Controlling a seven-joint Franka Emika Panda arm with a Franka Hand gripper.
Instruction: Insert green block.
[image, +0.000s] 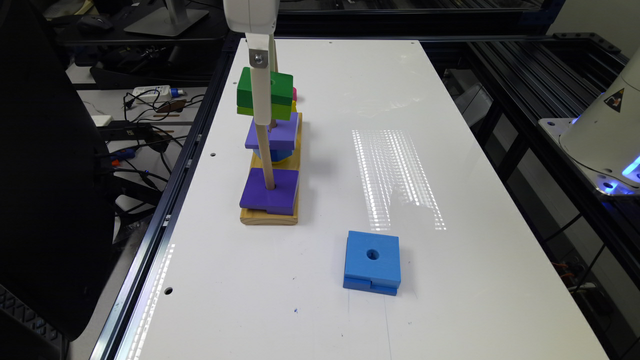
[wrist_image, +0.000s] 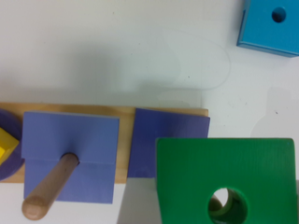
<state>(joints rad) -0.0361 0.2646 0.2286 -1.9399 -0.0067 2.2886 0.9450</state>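
Jaws: state cannot be told, fingers unseen | green block (image: 282, 86) directly beneath them, raised above the pegs | arm (image: 250, 15) reaching straight down | wrist view: a peg tip (wrist_image: 216, 204) seen through the block's hole | blue block (image: 372, 262) well apart on desk (image: 450, 150)

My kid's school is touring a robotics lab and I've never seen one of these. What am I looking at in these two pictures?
It is a single robot arm working over a white table. One picture comes from a camera standing off the arm, the other from a camera on its wrist, looking down. The white gripper carries the green block above a wooden base with upright pegs. Purple square blocks already sit on two pegs. A blue block with a hole lies loose on the table. In the wrist view a peg tip shows through the green block's hole.
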